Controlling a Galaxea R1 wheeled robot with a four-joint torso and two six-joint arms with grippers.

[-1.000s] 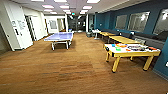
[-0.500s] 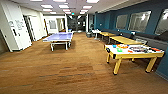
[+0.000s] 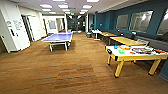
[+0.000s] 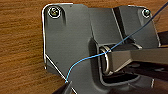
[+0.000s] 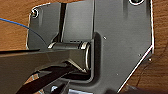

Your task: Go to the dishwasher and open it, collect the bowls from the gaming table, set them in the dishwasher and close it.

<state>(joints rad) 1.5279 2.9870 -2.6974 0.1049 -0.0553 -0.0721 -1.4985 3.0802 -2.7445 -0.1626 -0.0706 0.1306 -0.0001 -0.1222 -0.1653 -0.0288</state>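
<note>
Ahead and to the right, the long gaming table with glossy white top and yellow legs stands on the brown wood-plank floor; a small bright blue bowl sits near its far edge, a shallow light green bowl just beside it, toward the middle. A blue table-tennis table stands well apart, further back to the left. Finger state of either gripper: cannot tell from the wrist views, where wood floor shows behind the robot's dark plates.

Bright ceiling panels, soft blur throughout.
</note>
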